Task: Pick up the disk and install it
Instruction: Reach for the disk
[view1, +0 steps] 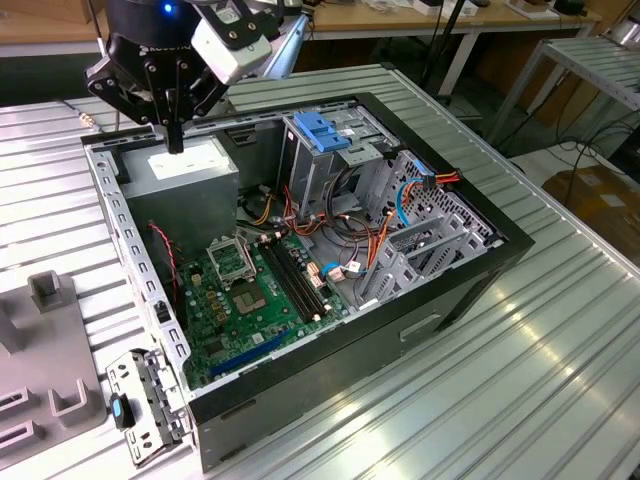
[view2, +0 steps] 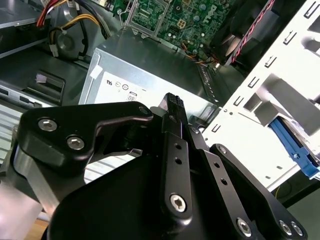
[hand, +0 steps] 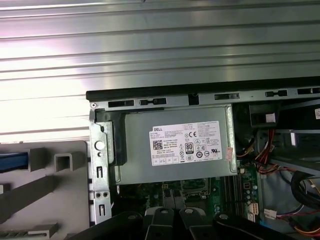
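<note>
Gripper hangs above the power-supply box, at about eleven o'clock of the open computer case in the exterior view. Its fingers are pressed together with nothing between them, so it carries nothing. The disk is not picked up: a blue rail edge, likely the disk, lies on the grey holder outside the case wall, mostly hidden. The holder probably keeps it in the open for an easy grasp. Drive cage under its blue bracket stands at one o'clock, presumably the seat. Pickup judged not begun.
</note>
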